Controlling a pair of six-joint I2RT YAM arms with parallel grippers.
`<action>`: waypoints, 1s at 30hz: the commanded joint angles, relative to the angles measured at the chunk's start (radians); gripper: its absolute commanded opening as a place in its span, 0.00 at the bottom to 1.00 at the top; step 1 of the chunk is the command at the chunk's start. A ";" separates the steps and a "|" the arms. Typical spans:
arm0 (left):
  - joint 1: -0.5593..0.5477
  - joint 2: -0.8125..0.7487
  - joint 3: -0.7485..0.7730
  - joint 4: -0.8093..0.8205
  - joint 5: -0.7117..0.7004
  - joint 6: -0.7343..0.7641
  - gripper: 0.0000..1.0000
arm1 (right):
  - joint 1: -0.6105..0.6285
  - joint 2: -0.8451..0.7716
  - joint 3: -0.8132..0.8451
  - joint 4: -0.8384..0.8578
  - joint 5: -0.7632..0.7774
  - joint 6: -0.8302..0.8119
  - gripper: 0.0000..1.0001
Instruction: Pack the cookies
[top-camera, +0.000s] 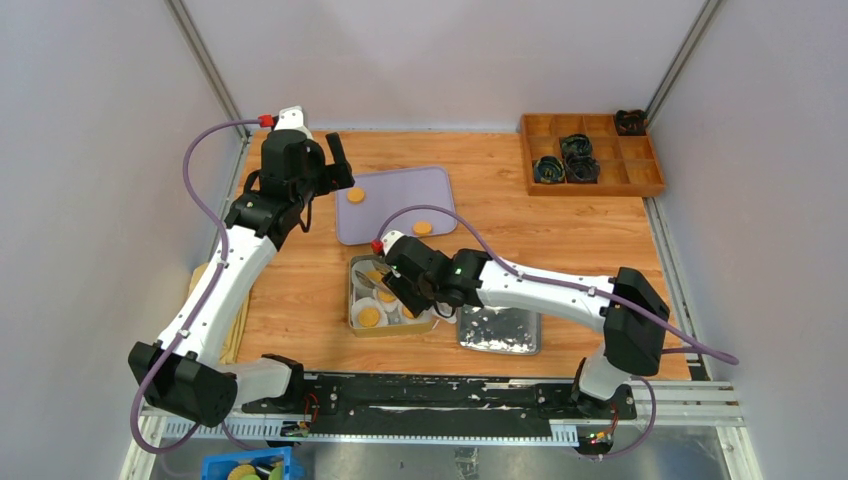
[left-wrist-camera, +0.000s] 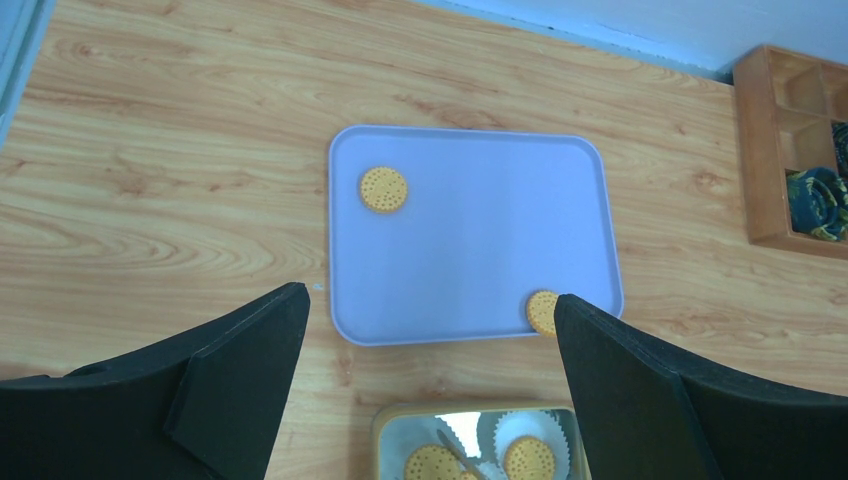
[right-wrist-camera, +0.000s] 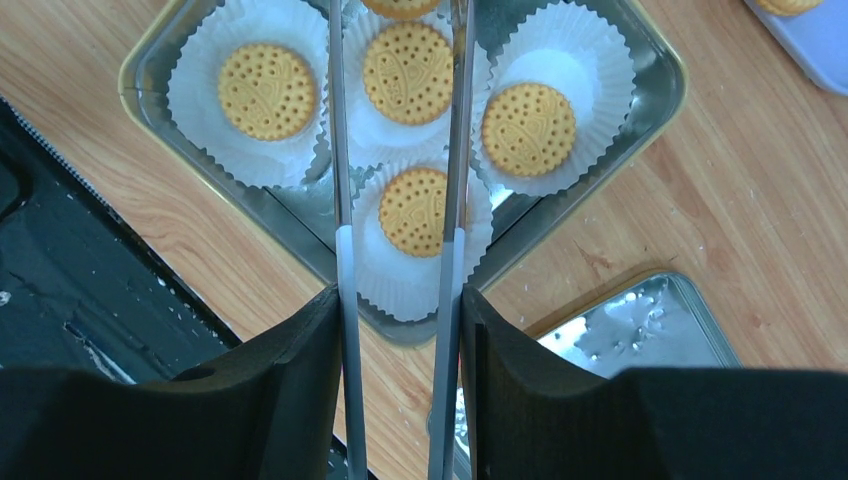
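Top view: a metal tin (top-camera: 351, 300) sits at 6 o'clock of a lavender tray (top-camera: 395, 185). Two cookies (top-camera: 356, 195) lie on the tray and more in the tin. The lid (top-camera: 498, 330) lies at the tin's 3 o'clock. A wooden box (top-camera: 590, 188) holds dark bundles (top-camera: 565, 155) on the wood-grain table (top-camera: 560, 240), which is walled in grey.

Left wrist view: the left gripper (left-wrist-camera: 430, 297) hangs spread wide and empty. The tray's cookies lie at its 10 and 5 o'clock.

Right wrist view: the right gripper (right-wrist-camera: 400, 300) clamps metal tongs (right-wrist-camera: 341, 200). Their arms flank two of the tin's cookies, each in a white paper liner (right-wrist-camera: 200, 110).
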 joint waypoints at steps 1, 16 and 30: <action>0.006 -0.016 0.014 0.001 0.000 0.014 1.00 | 0.008 0.015 0.062 0.016 0.039 -0.013 0.26; 0.006 -0.010 0.003 0.012 0.008 0.019 1.00 | 0.009 0.037 0.117 -0.010 0.080 -0.039 0.25; 0.006 -0.022 -0.004 0.024 0.020 0.027 1.00 | 0.008 0.044 0.121 -0.004 0.062 -0.021 0.54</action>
